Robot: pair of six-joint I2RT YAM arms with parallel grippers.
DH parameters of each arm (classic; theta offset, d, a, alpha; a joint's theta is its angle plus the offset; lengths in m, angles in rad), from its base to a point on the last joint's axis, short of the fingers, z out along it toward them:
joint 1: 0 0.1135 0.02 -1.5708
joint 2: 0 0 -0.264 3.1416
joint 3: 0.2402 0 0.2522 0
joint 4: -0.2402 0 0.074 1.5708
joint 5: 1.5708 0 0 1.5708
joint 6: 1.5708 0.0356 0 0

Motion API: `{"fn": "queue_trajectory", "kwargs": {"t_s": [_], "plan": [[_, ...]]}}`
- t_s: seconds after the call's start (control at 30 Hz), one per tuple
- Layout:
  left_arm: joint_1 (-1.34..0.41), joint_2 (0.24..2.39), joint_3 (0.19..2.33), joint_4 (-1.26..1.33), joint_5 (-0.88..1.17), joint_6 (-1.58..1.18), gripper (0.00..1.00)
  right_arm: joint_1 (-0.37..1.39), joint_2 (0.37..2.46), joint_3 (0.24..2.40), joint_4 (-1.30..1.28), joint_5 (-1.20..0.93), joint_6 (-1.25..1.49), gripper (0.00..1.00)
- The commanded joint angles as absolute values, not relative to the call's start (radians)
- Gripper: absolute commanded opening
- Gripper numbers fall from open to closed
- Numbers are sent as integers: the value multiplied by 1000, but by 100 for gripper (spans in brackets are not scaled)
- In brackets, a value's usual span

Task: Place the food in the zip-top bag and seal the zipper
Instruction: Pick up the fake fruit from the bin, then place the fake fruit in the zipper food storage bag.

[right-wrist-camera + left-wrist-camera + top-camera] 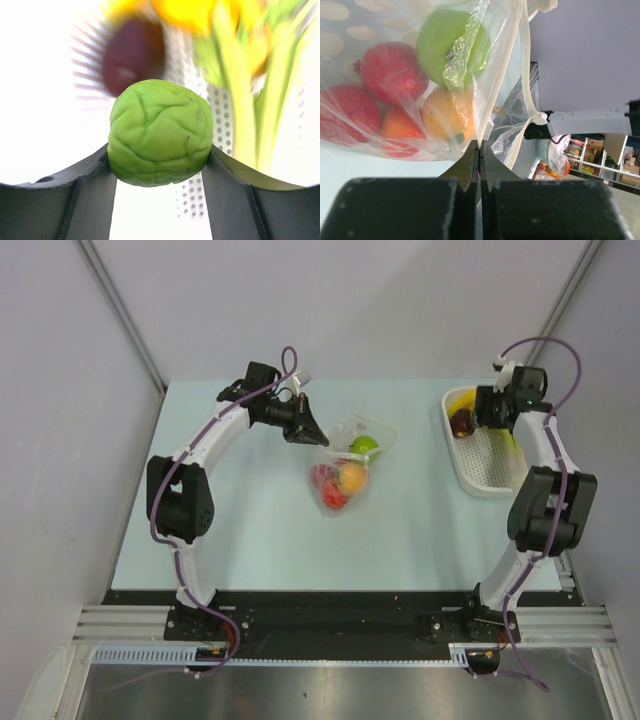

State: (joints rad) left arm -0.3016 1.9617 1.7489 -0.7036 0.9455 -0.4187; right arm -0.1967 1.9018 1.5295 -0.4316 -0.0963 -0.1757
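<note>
layout: zip-top bag [372,430] lies mid counter [250,520], slightly rear of centre, with the food [350,478] piled inside its near end. left gripper [316,436] is at the bag's left edge, jaws closed on the zipper [492,95], which runs away from it beside the food. basket [482,476] sits at right rear of the counter, well apart from the bag. right gripper [492,412] hangs over the basket's rear end, 1 loose piece [160,132] clamped between its jaws. more pieces [462,423] lie in the basket.

right wrist background overexposed, blurred; overhead evenly lit
</note>
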Motion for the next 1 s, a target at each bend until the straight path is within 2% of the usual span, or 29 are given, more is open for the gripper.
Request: {"fn": "queue_trajectory", "kwargs": {"t_s": [0.0, 0.07, 0.17, 0.4, 0.57, 0.67, 0.7, 0.8, 0.87, 0.97], "plan": [[-298, 1934, 1792, -710, 956, -382, 0, -150, 1672, 1552, -399, -334, -144, 15], [-299, 1933, 1793, -712, 954, -379, 0, -97, 1620, 1554, -403, -497, -124, 11], [-304, 1930, 1796, -709, 951, -374, 0, 54, 1595, 1559, -420, -593, -107, 11], [-307, 1922, 1795, -718, 945, -361, 0, 334, 1660, 1560, -429, -621, -150, 14], [-307, 1904, 1790, -723, 937, -354, 0, 414, 1726, 1568, -494, -597, -216, 17], [-307, 1896, 1786, -726, 934, -354, 0, 425, 1741, 1571, -537, -652, -261, 30], [-307, 1894, 1783, -723, 933, -354, 0, 426, 1750, 1583, -548, -664, -274, 52], [-307, 1891, 1773, -715, 936, -354, 0, 433, 1773, 1637, -632, -664, -290, 86], [-307, 1890, 1769, -718, 933, -348, 0, 401, 1776, 1704, -695, -650, -270, 92], [-307, 1888, 1767, -719, 937, -345, 0, 297, 1763, 1758, -707, -699, -175, 94]]}}
